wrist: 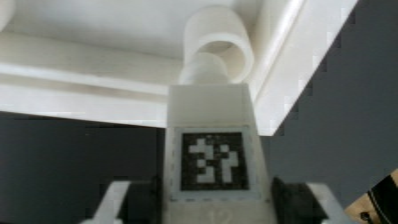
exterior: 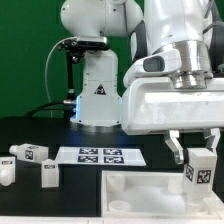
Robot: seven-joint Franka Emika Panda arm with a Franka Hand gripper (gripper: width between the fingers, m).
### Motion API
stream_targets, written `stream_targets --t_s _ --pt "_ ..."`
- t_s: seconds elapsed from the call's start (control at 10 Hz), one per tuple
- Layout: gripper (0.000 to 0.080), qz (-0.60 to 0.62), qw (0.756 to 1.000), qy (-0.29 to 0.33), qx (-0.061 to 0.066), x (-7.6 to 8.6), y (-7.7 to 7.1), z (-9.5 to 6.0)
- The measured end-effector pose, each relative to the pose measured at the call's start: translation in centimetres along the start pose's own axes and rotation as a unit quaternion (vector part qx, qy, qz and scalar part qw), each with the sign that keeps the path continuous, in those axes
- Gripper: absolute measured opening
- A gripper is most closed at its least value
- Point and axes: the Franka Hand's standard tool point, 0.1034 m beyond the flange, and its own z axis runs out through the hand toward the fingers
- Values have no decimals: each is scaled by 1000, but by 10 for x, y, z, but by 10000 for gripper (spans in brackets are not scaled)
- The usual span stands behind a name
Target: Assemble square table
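Assembly at the first-leg stage, by our reading: the white arm [exterior: 175, 60] fills the exterior view from twelve to three o'clock. The square tabletop [exterior: 150, 195], raised rim up, lies on the black table [exterior: 30, 130] at six o'clock. None of the corners we can see carries a leg.

One leg [exterior: 201, 172] hangs at four o'clock, pinched by the claw [exterior: 198, 158], whose fingers [wrist: 121, 203] press its two sides. The wrist view shows that leg's tagged face, with the tabletop's rim close beyond it. We cannot tell whether leg and tabletop touch.

The next move, as we judge it, calls for lining the leg's round end up with a corner of the tabletop. After that comes lowering it straight and turning it home by letting go and gripping again.

Around the work are a green backdrop [exterior: 25, 50] at ten o'clock, the marker board [exterior: 100, 155] near the centre, and three loose legs [exterior: 30, 153] at eight o'clock, well apart from the tabletop.
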Motion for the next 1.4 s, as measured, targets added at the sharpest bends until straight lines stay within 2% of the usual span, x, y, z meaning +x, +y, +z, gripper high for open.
stream_targets --t_s 0.3,0.6,1.0,1.4 --pt "284 -2 1000 -1 1 -8 -3 -4" --pt "284 -3 1000 7 0 -9 -5 -4" --pt "284 -6 1000 6 2 -14 -10 3" --pt "284 -7 999 32 -3 -17 -9 9"
